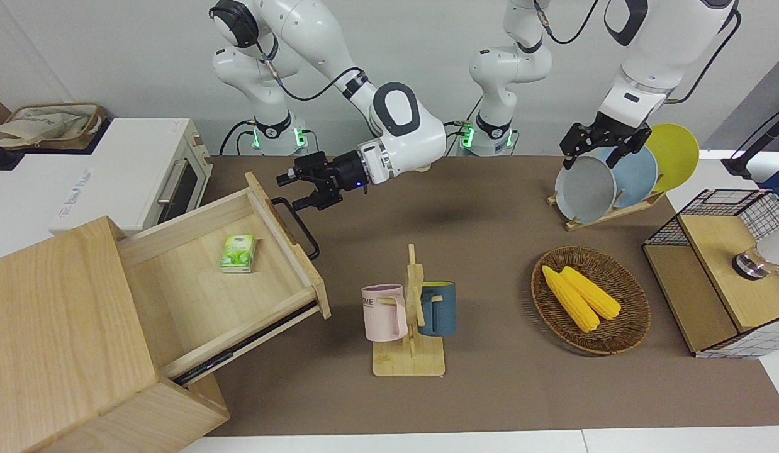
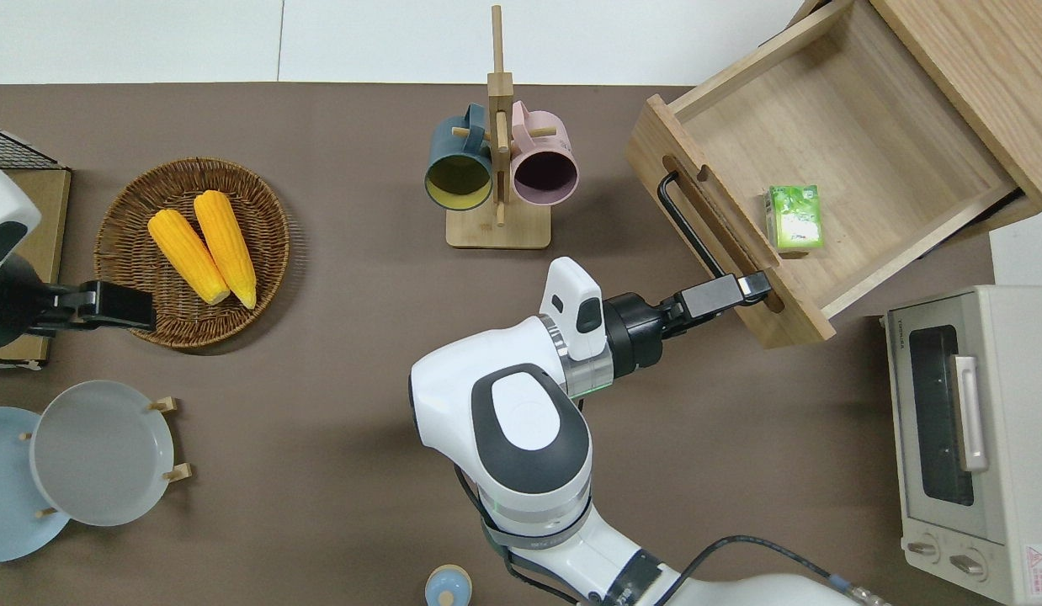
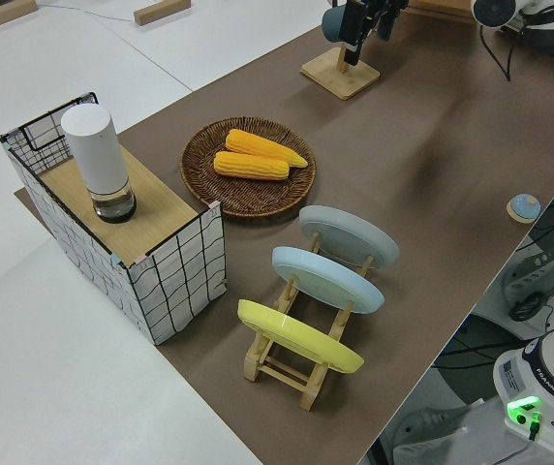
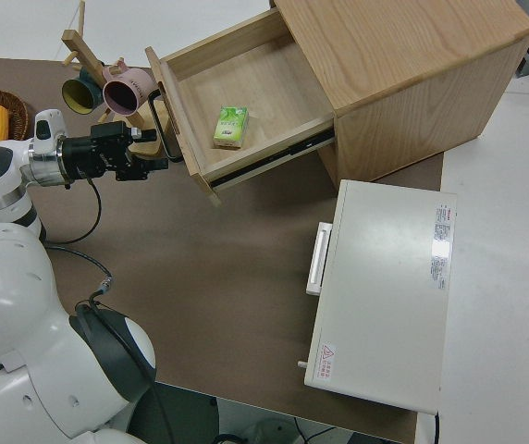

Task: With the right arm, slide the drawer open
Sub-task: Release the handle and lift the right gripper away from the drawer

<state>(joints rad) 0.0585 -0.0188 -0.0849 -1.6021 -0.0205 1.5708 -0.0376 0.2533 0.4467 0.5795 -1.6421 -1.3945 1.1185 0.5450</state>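
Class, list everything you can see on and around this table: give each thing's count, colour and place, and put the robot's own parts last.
drawer: 1, light wood, pulled out of the cabinet
cabinet: 1, pale wood, right arm's end
green packet: 1, in the drawer
toaster oven: 1, white, nearer the robots than the cabinet
mugs: 2, pink and dark blue, on a wooden rack, mid-table
basket: 1, brown wicker, holding 2 yellow corn cobs
plates: 3, grey, blue, yellow, in a wooden stand
wire-mesh box: 1, left arm's end, white cylinder on top
right gripper: black, at the drawer's handle
left gripper: parked
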